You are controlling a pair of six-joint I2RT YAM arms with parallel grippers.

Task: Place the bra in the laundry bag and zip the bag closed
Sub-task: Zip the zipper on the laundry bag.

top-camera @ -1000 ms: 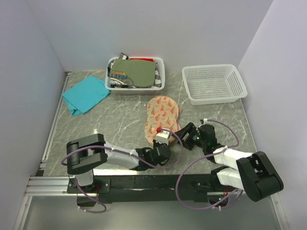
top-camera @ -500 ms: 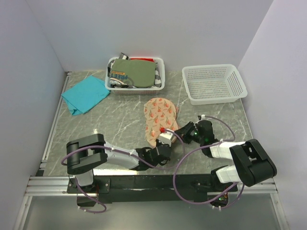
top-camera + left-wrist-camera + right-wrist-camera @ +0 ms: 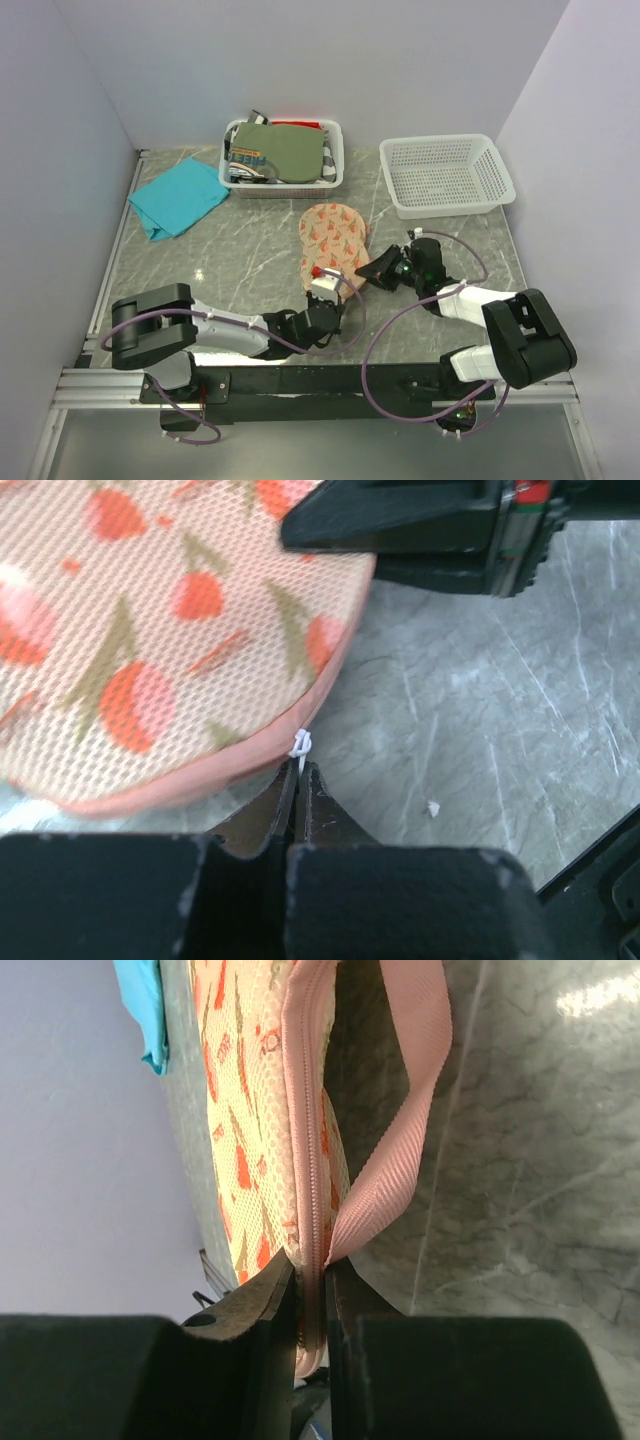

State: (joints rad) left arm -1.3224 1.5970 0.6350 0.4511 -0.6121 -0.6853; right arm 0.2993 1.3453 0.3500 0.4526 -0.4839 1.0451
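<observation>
Laundry bag (image 3: 335, 240) lies flat mid-counter (image 3: 240, 250), btwn the two tools. Left tool (image 3: 300, 780) is pinched fully closed on the small white zip pull (image 3: 301, 744) at the bag's near end. Right tool (image 3: 312, 1290) is clamped nearly closed on the bag's zippered edge, just beside the pink strap (image 3: 400, 1150). Bra isn't visible anywhere; prob. inside the bag, can't confirm.

Risks, as I judge them:
- The pull is tiny w/ little of it in the grip, so it could slip out once tension comes on.
- If the right tool's hold on the thin edge gives, the whole bag would drag across the counter instead of the zip running.
- Strap or mesh could catch in the teeth & jam the zip.

Count:
- 1 laundry bag
- 1 strap
- 1 zip pull
- 2 tools
- 2 white mesh baskets: clothes-filled basket (image 3: 283, 187) and right basket (image 3: 450, 208)
- 1 teal cloth (image 3: 178, 197)
- 1 olive-green garment (image 3: 290, 150)
</observation>
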